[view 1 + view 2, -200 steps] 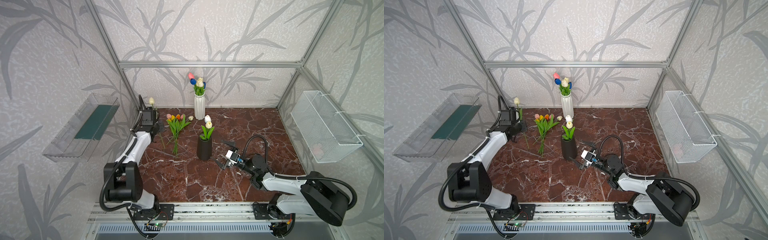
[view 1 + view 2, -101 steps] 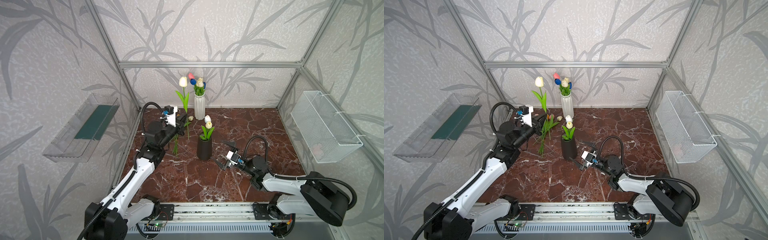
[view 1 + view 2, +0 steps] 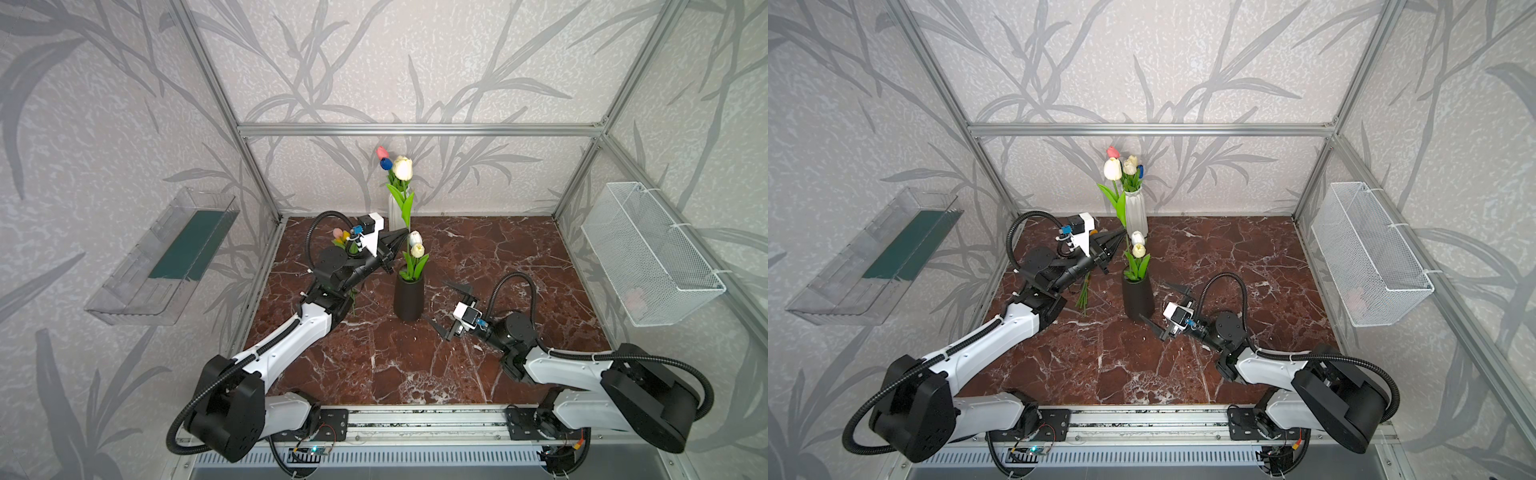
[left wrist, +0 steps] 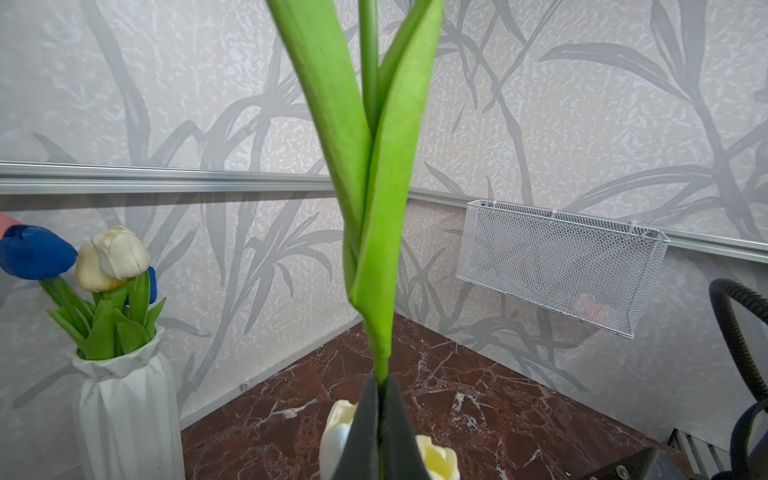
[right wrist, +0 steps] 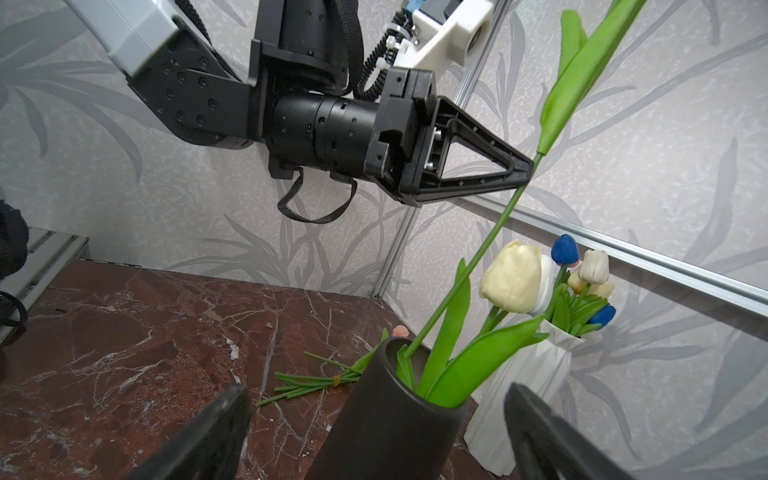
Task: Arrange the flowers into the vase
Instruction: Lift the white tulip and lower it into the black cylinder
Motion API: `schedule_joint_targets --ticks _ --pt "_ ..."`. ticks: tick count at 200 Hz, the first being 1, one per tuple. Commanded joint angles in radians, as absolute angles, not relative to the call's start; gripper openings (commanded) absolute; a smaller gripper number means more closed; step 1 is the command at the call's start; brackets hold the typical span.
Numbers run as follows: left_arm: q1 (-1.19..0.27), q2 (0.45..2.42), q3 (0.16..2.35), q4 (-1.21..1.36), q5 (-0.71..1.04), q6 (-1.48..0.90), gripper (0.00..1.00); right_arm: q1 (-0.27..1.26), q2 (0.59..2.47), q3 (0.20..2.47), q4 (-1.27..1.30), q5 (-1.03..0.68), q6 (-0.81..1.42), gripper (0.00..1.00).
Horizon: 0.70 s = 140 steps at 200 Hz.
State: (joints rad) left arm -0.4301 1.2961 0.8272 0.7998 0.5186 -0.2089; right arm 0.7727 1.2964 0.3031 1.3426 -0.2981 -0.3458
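The left white-and-black arm (image 3: 291,345) is stretched forward and raised, with its wrist turned roughly level. The left black parallel gripper (image 3: 405,235) is closed, and a green-stemmed white tulip (image 5: 503,216) is pinched by its stem between the jaw tips, the stem running on above and below the jaws. The right white-and-black arm (image 3: 573,370) is extended low, and the right black parallel gripper (image 3: 443,306) is presented with its jaws spread wide apart.

Pretty sure I'm driving in a lab test cell: aluminium frame (image 3: 415,129), leaf-print wall panels (image 3: 457,50), marble-look tabletop (image 3: 519,249), and robot arms (image 3: 291,345) bolted to a rail (image 3: 424,419) out front.
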Motion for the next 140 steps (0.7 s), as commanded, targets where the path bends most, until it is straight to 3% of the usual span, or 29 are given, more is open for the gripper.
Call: schedule_joint_targets --ticks 1,101,109,124,140 --pt "-0.431 1.318 0.808 0.929 0.529 -0.191 0.00 0.781 1.285 0.290 1.393 -0.287 -0.357 0.96" --pt "-0.432 1.291 0.680 0.940 0.517 -0.125 0.02 0.781 1.306 0.293 1.396 -0.285 -0.362 0.96" --pt "-0.433 1.280 0.674 0.923 0.513 -0.117 0.05 0.781 1.309 0.294 1.401 -0.286 -0.362 0.96" --pt "-0.432 1.267 0.673 0.879 0.511 -0.106 0.20 0.781 1.319 0.295 1.407 -0.286 -0.362 0.96" --pt "-0.433 1.248 0.673 0.835 0.495 -0.088 0.25 0.781 1.321 0.295 1.407 -0.287 -0.361 0.96"
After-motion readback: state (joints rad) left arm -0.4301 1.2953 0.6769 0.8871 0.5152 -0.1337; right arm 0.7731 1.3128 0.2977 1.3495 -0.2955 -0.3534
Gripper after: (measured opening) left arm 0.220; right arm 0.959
